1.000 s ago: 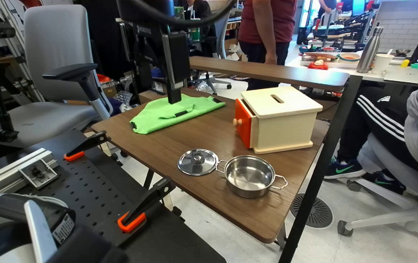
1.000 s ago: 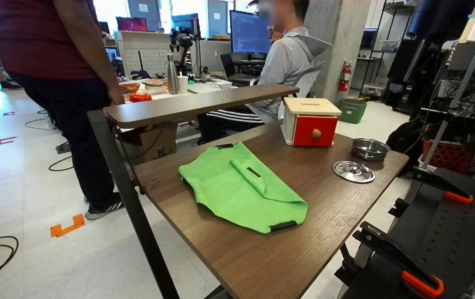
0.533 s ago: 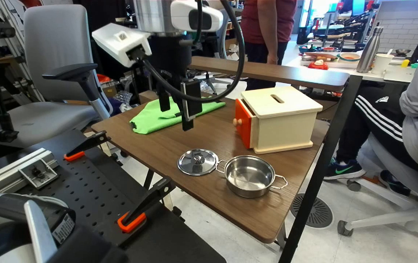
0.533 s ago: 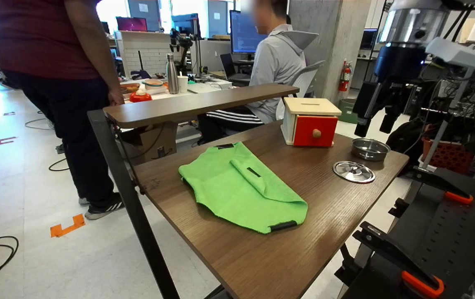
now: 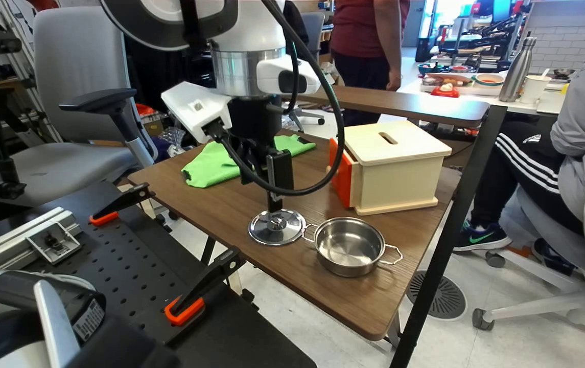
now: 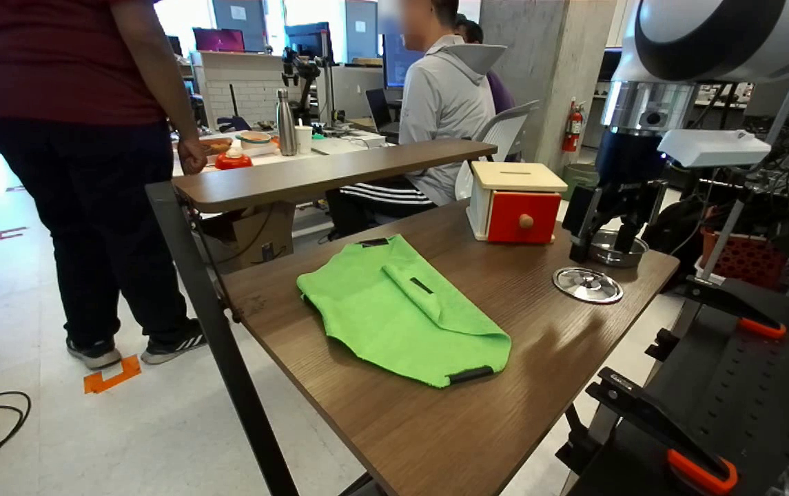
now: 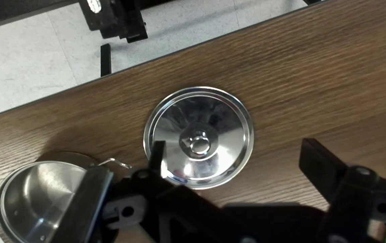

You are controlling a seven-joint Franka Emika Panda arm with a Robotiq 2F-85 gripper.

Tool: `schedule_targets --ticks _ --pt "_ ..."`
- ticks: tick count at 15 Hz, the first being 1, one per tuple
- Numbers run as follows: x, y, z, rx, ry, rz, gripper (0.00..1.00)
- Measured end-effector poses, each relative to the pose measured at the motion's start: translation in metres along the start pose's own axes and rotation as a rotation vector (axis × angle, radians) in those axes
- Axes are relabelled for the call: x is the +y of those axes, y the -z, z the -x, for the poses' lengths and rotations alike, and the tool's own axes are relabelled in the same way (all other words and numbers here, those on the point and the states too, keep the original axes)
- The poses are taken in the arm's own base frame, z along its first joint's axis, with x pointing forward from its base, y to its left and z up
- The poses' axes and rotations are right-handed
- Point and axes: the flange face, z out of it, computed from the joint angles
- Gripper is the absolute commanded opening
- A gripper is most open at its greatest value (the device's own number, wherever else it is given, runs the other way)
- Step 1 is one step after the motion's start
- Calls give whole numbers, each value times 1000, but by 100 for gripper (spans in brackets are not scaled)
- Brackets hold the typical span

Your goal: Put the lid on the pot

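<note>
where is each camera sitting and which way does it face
In an exterior view: raised near the green cloth, facing past it to the wooden box; cropped arm and gripper show.
In an exterior view: raised near the pot, facing across the table toward the cloth; cropped arm and gripper show.
In the wrist view: on the arm, facing down at the lid; gripper fingers show.
Shared by both exterior views: cloth, box, lid, pot.

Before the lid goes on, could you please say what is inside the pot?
Only bare steel shows inside the pot in an exterior view, though its near inner wall is hidden. In the wrist view, the gripper covers part of it.
</note>
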Motion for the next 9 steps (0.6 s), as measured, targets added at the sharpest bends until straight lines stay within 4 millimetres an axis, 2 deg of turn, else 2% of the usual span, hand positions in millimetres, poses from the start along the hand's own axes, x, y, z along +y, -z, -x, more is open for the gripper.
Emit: schedule_targets --ticks 8,9 --pt "2 -24 -10 -28 -15 41 100" --pt "2 -26 -12 -29 -18 46 93"
